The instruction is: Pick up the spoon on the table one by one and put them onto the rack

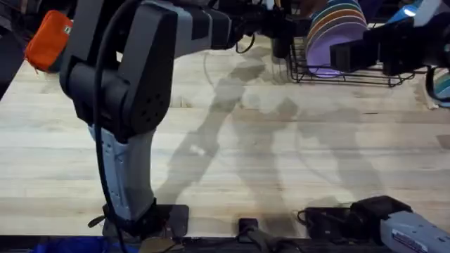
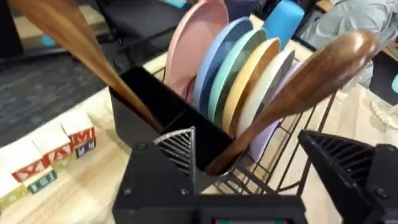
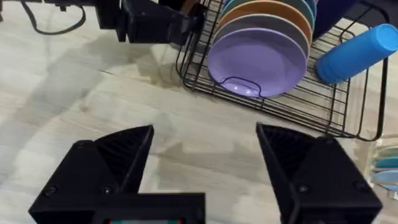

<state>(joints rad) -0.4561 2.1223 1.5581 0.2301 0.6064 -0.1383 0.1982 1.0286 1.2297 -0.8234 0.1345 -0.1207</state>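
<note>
Left arm (image 1: 133, 77) looms closest under the overhead camera, stretched forward to the left end of the rack (image 1: 351, 79).

Step in hand, as judged: second spoon being let go into the rack, then retreat.

- Left gripper (image 2: 249, 149): fingers set well apart, nothing clamped. One ribbed pad (image 2: 177, 144) is seen just beside the lower handle of the spoon (image 2: 317, 71); contact or a small gap there cannot be told.
- That spoon is stood handle-down in the black utensil holder (image 2: 155, 93) at the rack's end, bowl up, leaned toward the plates (image 2: 249, 68). It passes between the two fingers.
- Another spoon (image 2: 68, 37) is lodged in the same holder, leaned the opposite way.
- Right gripper (image 3: 199, 168): fingers wide apart, empty, hung over the table (image 3: 74, 81) just in front of the rack's wire (image 3: 298, 106), near the purple plate (image 3: 261, 59) and the blue cup (image 3: 357, 50).

How it should be done well:
- Opening to be held full, so the pad is not dragged along the handle.
- Withdrawal is best made up and back along the handle's lean, not sideways. A sideways sweep would likely tip the spoon out or knock the other one.
- The plates sit close behind the spoon bowl, so clearance should be checked before any wrist rotation.
- The right arm is parked near the other end of the rack, so the left arm's retreat path should be kept away from it.
- Spoon seating should be confirmed at rest, supported by the holder rim, before the gripper is taken off.
</note>
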